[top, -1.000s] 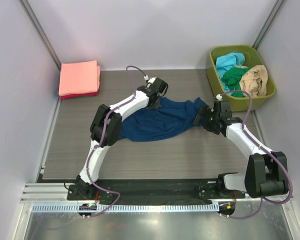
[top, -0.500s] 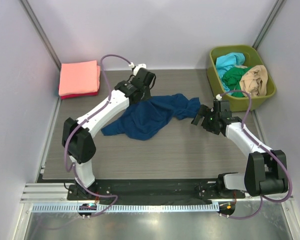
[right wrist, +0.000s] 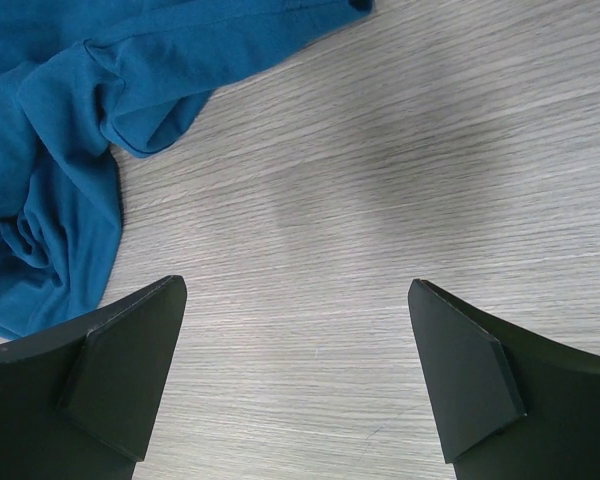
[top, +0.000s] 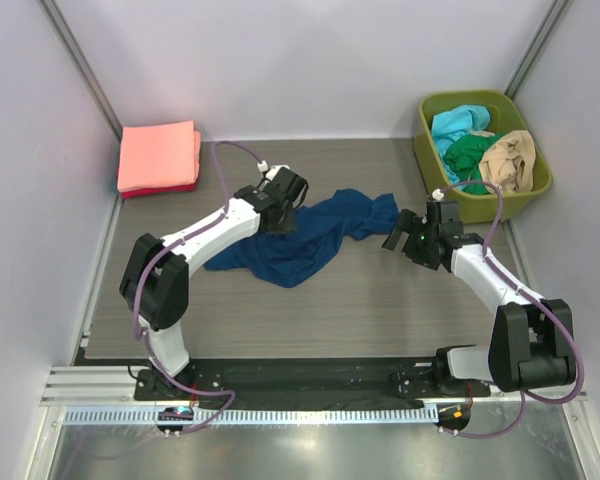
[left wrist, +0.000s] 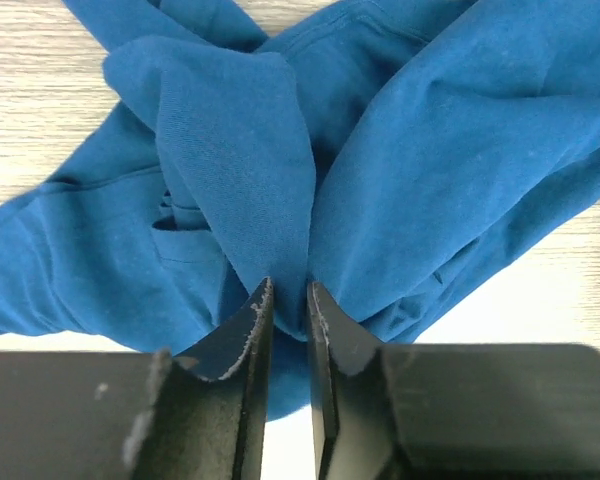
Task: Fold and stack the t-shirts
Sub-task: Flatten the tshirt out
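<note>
A navy blue t-shirt (top: 300, 235) lies crumpled in the middle of the table; no print shows. My left gripper (top: 283, 218) is shut on a fold of the t-shirt (left wrist: 280, 180) at its left part, the cloth pinched between the jaws (left wrist: 288, 295). My right gripper (top: 398, 240) is open and empty just right of the shirt's right end, above bare table (right wrist: 360, 200); the shirt's edge (right wrist: 70, 130) shows at the left of the right wrist view. Folded salmon-pink (top: 157, 155) and red (top: 160, 188) tees are stacked at the back left.
A green bin (top: 536, 185) at the back right holds cyan (top: 458, 124), green (top: 469, 152) and tan (top: 508, 158) tees. Grey walls stand on both sides. A metal rail (top: 310, 412) runs along the near edge.
My left gripper has pulled the shirt's left part leftward and risen. My right gripper still stands open beside the shirt's right end.
</note>
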Controlling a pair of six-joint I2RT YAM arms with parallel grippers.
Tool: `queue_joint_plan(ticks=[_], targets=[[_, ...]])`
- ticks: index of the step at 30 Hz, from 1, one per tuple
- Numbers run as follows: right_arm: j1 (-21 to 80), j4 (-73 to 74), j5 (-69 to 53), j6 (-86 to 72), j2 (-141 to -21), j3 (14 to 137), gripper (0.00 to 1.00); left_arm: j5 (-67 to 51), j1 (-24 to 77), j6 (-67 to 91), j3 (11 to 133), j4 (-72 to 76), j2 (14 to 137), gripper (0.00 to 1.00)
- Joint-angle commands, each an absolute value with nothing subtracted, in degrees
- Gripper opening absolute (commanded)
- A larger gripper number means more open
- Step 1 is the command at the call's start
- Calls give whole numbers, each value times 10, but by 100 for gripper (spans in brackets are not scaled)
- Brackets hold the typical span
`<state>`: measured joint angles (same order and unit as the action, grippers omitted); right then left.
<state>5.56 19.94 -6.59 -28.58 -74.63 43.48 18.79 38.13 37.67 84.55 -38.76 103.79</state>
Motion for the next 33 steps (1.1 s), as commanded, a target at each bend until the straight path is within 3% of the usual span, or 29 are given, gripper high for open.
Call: queue_joint_plan(ticks=[1,5,8,10,11,13,16,24,33], targets=[[58,196,-62,-285,-739,433,100,183,382,389,838,-346,1033,19],[58,195,-59,-282,-744,432,100,181,382,388,837,-343,1036,0],[58,196,-53,-281,-749,431,100,176,382,387,838,-345,1032,1],[58,196,-53,-281,-751,430,100,182,382,384,835,-354,1026,10],[58,196,-53,-281,-751,429,100,189,382,383,831,-358,1010,27],[57,196,-54,-280,-750,427,100,210,382,380,813,-360,986,51],[58,194,-53,-279,-751,425,100,228,382,369,786,-365,941,66],[58,189,-58,-281,-758,427,100,190,382,373,723,-339,886,59],[58,192,-55,-279,-748,422,100,146,382,373,705,-294,918,56]])
